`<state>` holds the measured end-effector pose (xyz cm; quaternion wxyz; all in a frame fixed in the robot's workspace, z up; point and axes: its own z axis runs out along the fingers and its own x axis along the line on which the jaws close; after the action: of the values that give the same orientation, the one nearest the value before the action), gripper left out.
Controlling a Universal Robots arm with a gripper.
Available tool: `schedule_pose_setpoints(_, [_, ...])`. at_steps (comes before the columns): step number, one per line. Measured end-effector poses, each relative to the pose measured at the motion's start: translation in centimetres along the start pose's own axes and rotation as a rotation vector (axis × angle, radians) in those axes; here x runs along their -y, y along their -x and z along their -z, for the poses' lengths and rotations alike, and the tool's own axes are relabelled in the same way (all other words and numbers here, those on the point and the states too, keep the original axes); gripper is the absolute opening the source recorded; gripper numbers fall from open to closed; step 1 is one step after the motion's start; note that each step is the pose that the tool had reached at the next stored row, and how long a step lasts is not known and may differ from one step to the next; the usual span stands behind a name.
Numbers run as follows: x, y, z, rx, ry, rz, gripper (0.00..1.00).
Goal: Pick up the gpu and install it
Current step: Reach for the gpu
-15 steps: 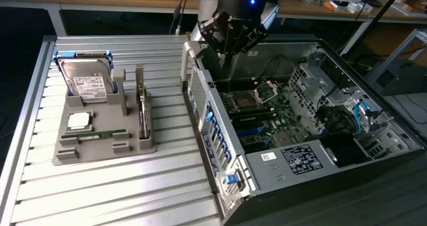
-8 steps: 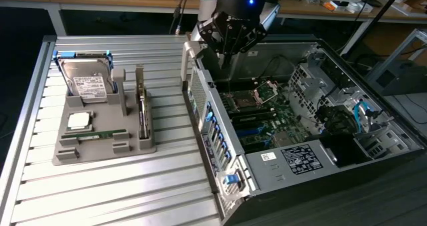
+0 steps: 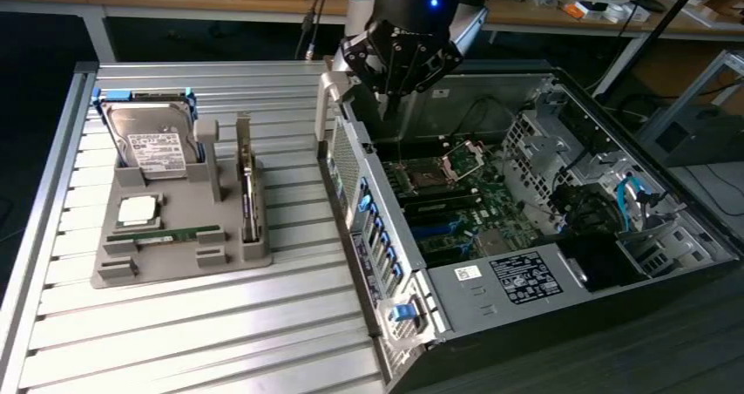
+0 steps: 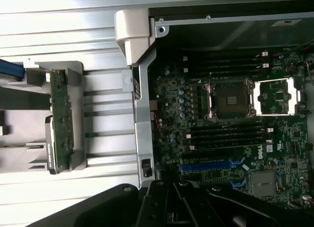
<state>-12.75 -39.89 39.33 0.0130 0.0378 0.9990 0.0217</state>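
Gpu (image 3: 246, 189), a thin flat dark circuit card with a pale metal edge, stands edge-on in the grey plastic holder tray (image 3: 174, 256) on the ribbed metal surface (image 3: 174, 342). The black pincer (image 3: 395, 98) hangs closed and empty over the open computer case (image 3: 686, 276), well apart from it.

We found the gpu (image 3: 246, 183) standing on its long edge in a slot of the grey holder (image 3: 174, 246) on the bench (image 3: 174, 324). From the exterior view it looked thin and blade-like, upright, with its length running away from us. In the wrist view it showed a green circuit face dotted with small parts and a pale metal piece at one end. It lay well apart from the tool (image 3: 393, 106), off to the side and lower, and nothing was touching or gripping it.
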Motion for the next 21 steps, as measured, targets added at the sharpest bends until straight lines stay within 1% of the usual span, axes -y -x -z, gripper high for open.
schedule_pose_setpoints(7, [0.03,-0.42,0.01,0.0001,0.0001,0.0,0.11])
schedule_pose_setpoints(21, [0.06,-0.8,0.01,0.0,0.0,0.0,0.11])
